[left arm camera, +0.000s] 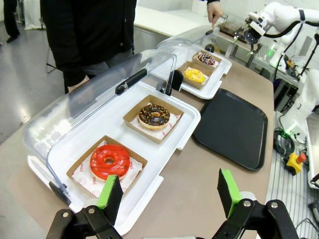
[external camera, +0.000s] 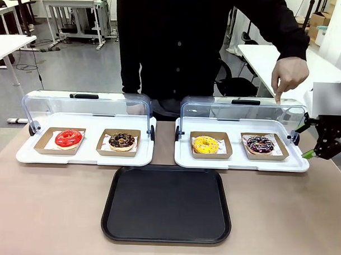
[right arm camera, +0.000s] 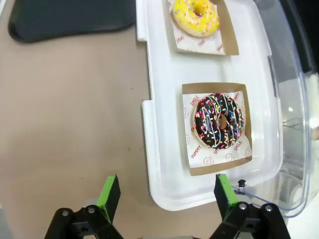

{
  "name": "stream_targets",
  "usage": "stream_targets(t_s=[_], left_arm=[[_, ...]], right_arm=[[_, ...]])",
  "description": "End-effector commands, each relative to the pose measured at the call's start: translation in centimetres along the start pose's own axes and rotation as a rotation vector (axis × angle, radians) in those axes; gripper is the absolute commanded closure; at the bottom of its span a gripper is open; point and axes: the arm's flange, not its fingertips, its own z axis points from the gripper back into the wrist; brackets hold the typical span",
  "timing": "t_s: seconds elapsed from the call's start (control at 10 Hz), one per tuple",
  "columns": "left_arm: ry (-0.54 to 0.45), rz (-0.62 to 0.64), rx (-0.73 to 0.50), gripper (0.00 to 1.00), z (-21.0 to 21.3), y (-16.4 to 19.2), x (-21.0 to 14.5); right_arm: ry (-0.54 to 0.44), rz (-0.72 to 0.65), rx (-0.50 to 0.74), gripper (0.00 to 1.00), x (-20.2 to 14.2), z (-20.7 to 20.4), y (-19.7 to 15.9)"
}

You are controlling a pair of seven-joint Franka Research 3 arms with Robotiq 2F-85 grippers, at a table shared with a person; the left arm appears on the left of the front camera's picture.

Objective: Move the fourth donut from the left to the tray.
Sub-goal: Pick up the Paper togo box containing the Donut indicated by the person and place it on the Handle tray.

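The fourth donut [right arm camera: 219, 122] sits at the right end of the right-hand display case [external camera: 236, 162], lid [external camera: 238, 110] raised for reaching in, a person's hand [external camera: 289, 75] pointing at it, while the right pincer [right arm camera: 167, 189] hovers wide open and empty beside that end, seemingly lining up, and the black tray [external camera: 166, 204] lies ready by the table's [external camera: 44, 212] near edge.

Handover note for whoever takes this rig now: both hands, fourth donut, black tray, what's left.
Left hand: open, empty, near the red donut.
Right hand: open, empty, at the right display tray edge, short of the fourth donut.
Donut: in its cardboard holder, lid raised, person's hand pointing at it.
Black tray: front, centre.
Done: no grasp yet.
Left: grasp donut, place on tray.
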Motion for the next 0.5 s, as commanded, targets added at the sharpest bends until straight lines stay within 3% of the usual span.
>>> stream_targets(t_s=[0.0, 0.4], left_arm=[[-0.010, -0.019, -0.007, 0.00, 0.07, -0.14, 0.03], [-0.010, -0.019, -0.007, 0.00, 0.07, -0.14, 0.03]], right_arm=[[-0.013, 0.002, 0.016, 0.00, 0.21, 0.60, -0.23], [-0.013, 0.002, 0.016, 0.00, 0.21, 0.60, -0.23]])
